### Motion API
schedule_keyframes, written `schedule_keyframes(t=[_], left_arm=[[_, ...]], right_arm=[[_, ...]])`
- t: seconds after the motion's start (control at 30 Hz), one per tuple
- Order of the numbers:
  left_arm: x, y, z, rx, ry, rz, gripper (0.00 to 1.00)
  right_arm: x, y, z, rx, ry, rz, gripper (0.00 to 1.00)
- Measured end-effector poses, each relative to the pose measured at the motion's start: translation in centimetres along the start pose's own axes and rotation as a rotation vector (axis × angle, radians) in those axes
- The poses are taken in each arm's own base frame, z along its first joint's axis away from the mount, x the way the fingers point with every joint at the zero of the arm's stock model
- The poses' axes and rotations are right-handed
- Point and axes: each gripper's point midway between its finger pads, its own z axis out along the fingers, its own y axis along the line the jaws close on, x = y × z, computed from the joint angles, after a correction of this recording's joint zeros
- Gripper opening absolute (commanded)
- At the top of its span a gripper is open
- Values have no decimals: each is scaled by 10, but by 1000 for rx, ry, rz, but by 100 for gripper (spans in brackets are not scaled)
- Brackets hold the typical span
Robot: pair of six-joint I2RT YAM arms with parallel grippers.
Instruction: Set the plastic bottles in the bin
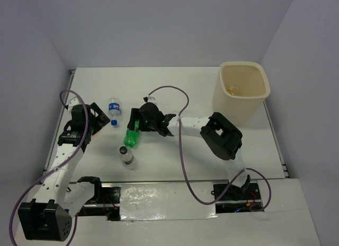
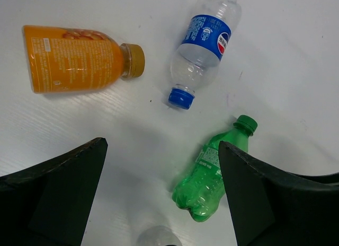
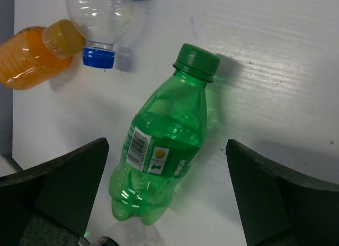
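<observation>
Top external view: your bin [image 1: 249, 105] stands upright at the far right of the worktop [image 1: 212, 156], well apart from the bottles. Something small and orange-yellow lies on its floor; you cannot tell what. Three bottles show left of centre: a clear bottle with blue label [image 1: 114, 109] lying flat, a green bottle [image 1: 131, 138] lying nearer the arm bases, and a small clear bottle [image 1: 126, 155] with a dark cap just beside the green one on its near side. Your left claw [image 1: 103, 119] sits just left of the clear bottle with blue label. Your right arm reaches across to the left, with the right claw [image 1: 139, 122] over the cap end of the green bottle.

Left wrist view: the left claw's fingers [image 2: 53, 198] stand wide apart, with only bare worktop between the tips. Beyond them lies an orange bottle [image 2: 74, 58] on its side, its cap toward the blue cap of the clear bottle with blue label; the two are near but apart. The green bottle lies along the right-hand finger; touching or not, you cannot tell.

Right wrist view: the right claw's fingers [image 3: 280, 193] are wide apart. The green bottle lies on the worktop between them with a gap on each side, so nothing is gripped. Its cap points away from the claw and its barcode faces up. The orange bottle and the blue cap show at upper left.
</observation>
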Motion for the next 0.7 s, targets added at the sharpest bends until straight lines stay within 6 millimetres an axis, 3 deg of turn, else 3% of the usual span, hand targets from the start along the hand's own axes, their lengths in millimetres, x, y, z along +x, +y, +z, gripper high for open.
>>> schedule_keyframes(t=[0.13, 0.23, 0.33, 0.37, 0.43, 0.53, 0.7], left_arm=[[-1, -1, -1, 6, -3, -2, 99], [-3, -2, -4, 14, -13, -6, 99], [-5, -3, -7, 22, -22, -9, 99], [-5, -3, -7, 25, -22, -9, 99], [-4, -5, -7, 33, -17, -9, 99], [-2, -7, -8, 49, -7, -9, 99], [-1, -8, -10, 55, -3, -9, 99]], right_arm=[[14, -6, 18, 11, 32, 57, 96], [17, -1, 28, -17, 33, 90, 86], [18, 2, 32, -37, 32, 106, 73], [18, 2, 33, -38, 32, 113, 62], [16, 0, 34, -43, 25, 135, 52], [16, -8, 32, -82, 8, 186, 30], [-4, -36, 17, -71, -29, 196, 13]])
